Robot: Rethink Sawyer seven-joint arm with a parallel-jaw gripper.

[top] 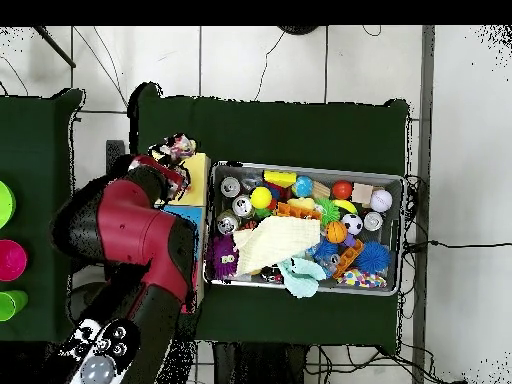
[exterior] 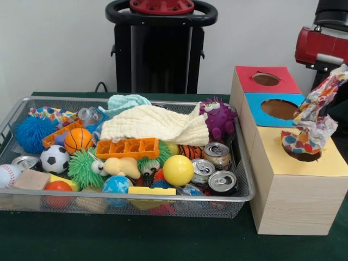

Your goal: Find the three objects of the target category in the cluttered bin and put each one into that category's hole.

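The wire-mesh bin [exterior: 130,198] sits on the green table, packed with toys; it also shows in the overhead view [top: 300,166]. A crumpled multicoloured wrapper [exterior: 318,114] hangs from my gripper [exterior: 342,81] at the right edge, its lower end in the hole of the yellow-topped box [exterior: 326,163]. The gripper is shut on the wrapper's middle; its tips are mostly hidden. In the overhead view the wrapper [top: 180,148] shows beside my arm's end [top: 160,175]. Another bright dotted wrapper [exterior: 51,115] lies in the bin's back left corner, also in the overhead view [top: 362,279].
Three boxes stand right of the bin: red top with hole [exterior: 266,79], blue top with hole [exterior: 279,109], then yellow. In the bin lie a cream cloth [exterior: 155,124], pale blue cloth [exterior: 126,102], purple plush [exterior: 218,118], cans [exterior: 217,154], balls, and an orange tray [exterior: 128,148].
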